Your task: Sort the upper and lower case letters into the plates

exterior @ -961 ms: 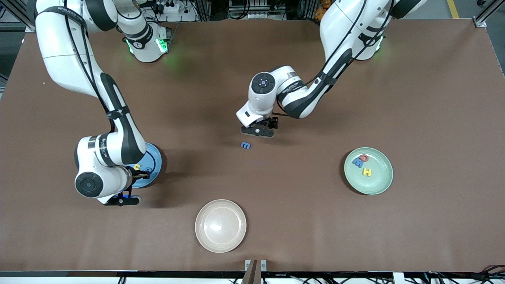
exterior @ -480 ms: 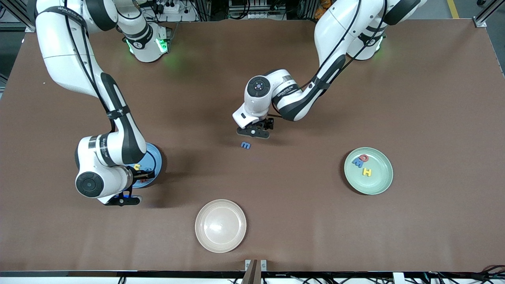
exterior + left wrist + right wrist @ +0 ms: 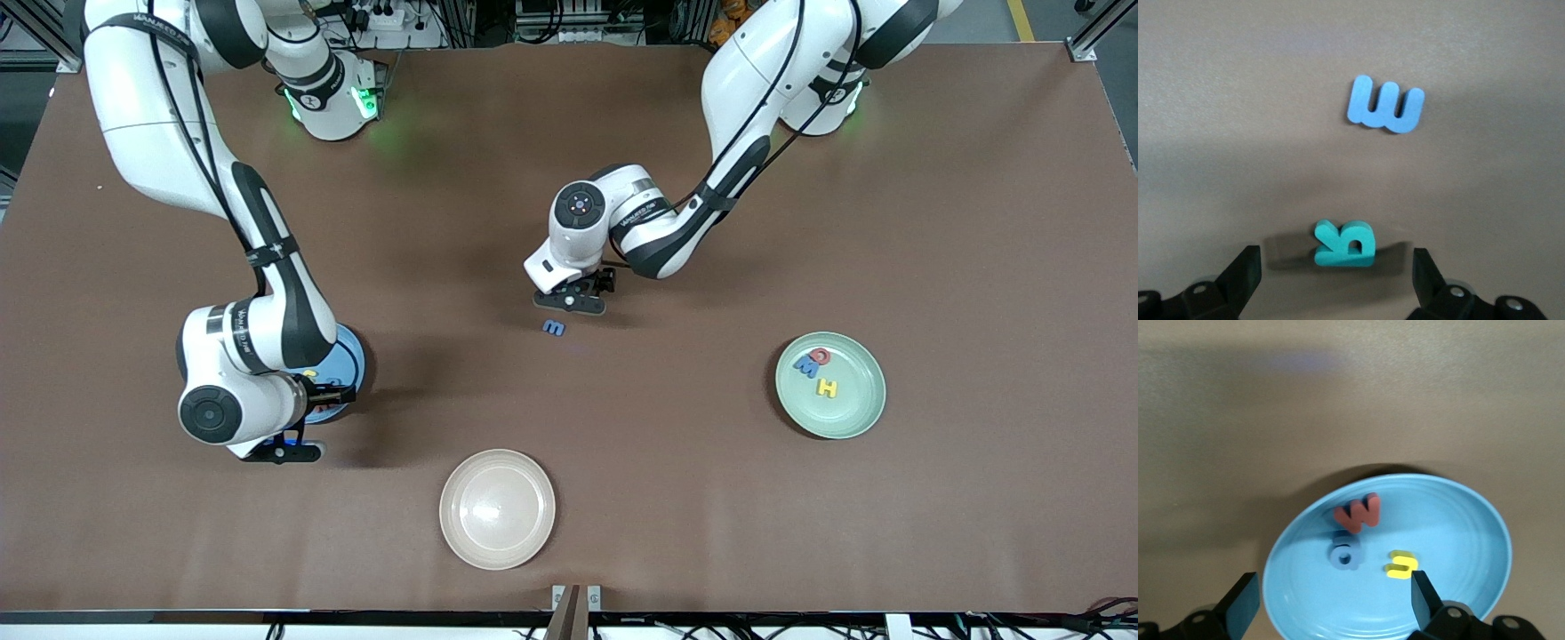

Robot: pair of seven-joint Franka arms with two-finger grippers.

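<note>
right gripper (image 3: 298, 425): over the blue plate (image 3: 348, 348), fingers spread wide, nothing held. Wrist view shows a red w (image 3: 1358, 512), a blue-grey a (image 3: 1345, 553) and a yellow u (image 3: 1400, 564) lying in the plate.
risk, right: arm covers most of the blue plate in the front view; if it pulls away low, a finger could clip the rim and shift the plate or flick a letter out.
beige plate (image 3: 497, 508): nearer the front camera than the blue m, nothing in it. Not a sort target; a drop here would be a mis-sort.
left gripper (image 3: 570, 299): fingers wide, empty, low over the worktop (image 3: 978, 222), straddling a teal R (image 3: 1345, 243).
blue m (image 3: 554, 328): on the worktop just beside the teal R, nearer the front camera.
risk, left: R is tiny and flat; pads closing too high could skid it toward the m, or miss it.
green plate (image 3: 853, 409): toward the left arm's end from the blue m; holds a red letter (image 3: 821, 356), a blue M (image 3: 807, 365), a yellow H (image 3: 828, 388).
risk, sort: carrying the R to the blue plate would mix cases.
</note>
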